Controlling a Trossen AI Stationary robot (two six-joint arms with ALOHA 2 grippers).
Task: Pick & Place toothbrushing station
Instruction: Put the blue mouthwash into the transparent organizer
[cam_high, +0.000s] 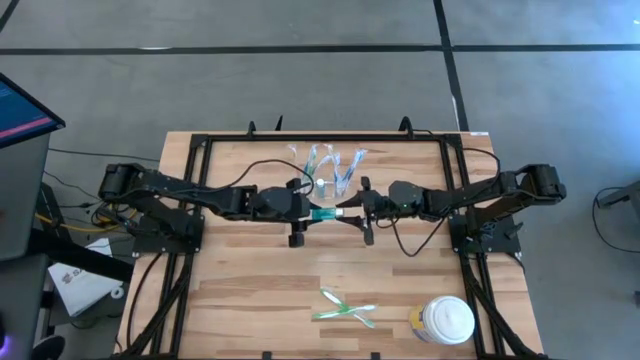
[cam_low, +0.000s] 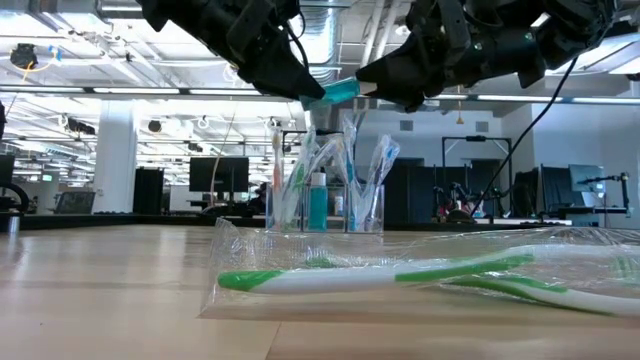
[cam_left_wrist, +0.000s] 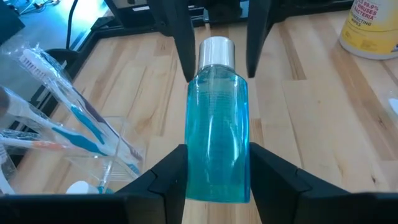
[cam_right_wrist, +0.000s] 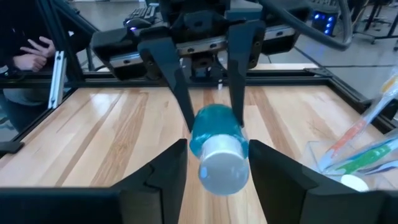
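Note:
A small teal see-through tube (cam_left_wrist: 217, 124) with a silvery cap hangs in the air over the table's middle, between my two grippers. My left gripper (cam_left_wrist: 217, 163) is shut on its base end. My right gripper (cam_right_wrist: 217, 152) faces it from the table's right, open, with a finger standing on either side of the cap (cam_right_wrist: 222, 165). Behind them, toward the far edge, the clear holder (cam_high: 330, 165) stands on its base with wrapped toothbrushes (cam_left_wrist: 74, 118) upright in it. My left gripper pinches the tube's base end by its two sides (cam_left_wrist: 198, 177) between its two fingers. The fingers come level from the table's left and lie along the tube. The tube is lifted clear, lying nearly level, with its cap (cam_left_wrist: 216, 53) pointing toward the right arm.
Wrapped green-and-white toothbrushes (cam_high: 345, 308) lie flat near the table's front edge. A white lidded jar (cam_high: 445, 320) stands at the front right. A black frame (cam_high: 300, 140) borders the work area. A person's hand (cam_right_wrist: 34, 50) shows beyond the table.

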